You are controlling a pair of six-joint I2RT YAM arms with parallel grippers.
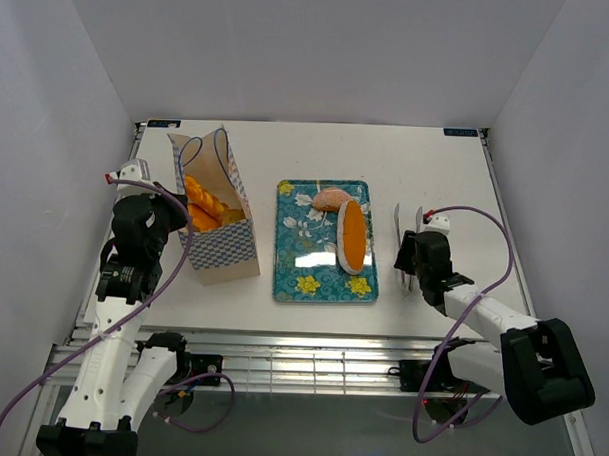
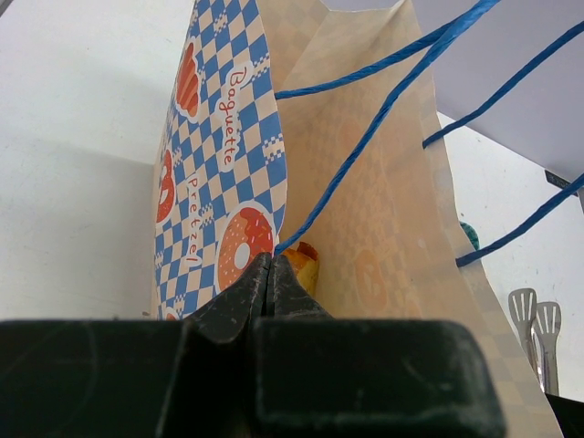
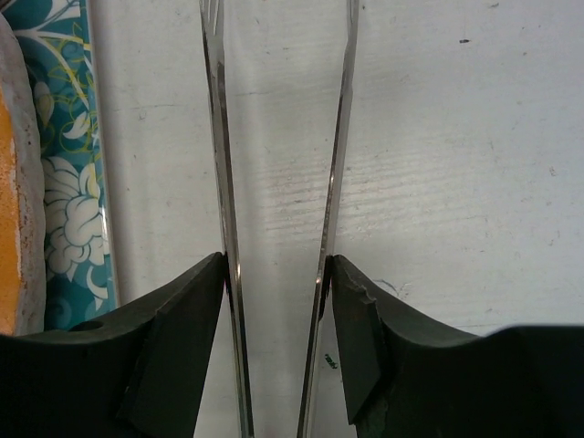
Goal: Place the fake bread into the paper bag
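Currently, the left tool [image 2: 270,271] is clenched on the rim of the tall cream paper bag [image 2: 228,164] with blue-and-white checked panels and thin blue cord handles. The paper wall is pinched between the meeting fingertips, and the bag is seen standing upright directly ahead of that tool. Just beyond the tips, inside the bag, a corner of glossy golden-orange fake bread [image 2: 307,260] is visible. From above, several such pieces are seen stacked within the bag's open mouth.

The right tool [image 3: 276,274] is closed around a pair of thin shiny metal tongs [image 3: 218,137]. Each black finger is pressed against the outer face of one tong arm, and a strip of the white surface [image 3: 456,182] is seen between the two arms. Whether the tongs are lifted off the surface cannot be told.

To the left of the right tool, near but not touched by it, a teal rectangular floral tray [image 1: 303,258] is laid flat on the surface. Two more pieces are carried on it: a long orange roll [image 1: 353,237] along the edge nearest that tool, and a rounded tan piece [image 1: 332,199] at the roll's far end. The tray is set between the two tools, with the bag just beside its left edge.
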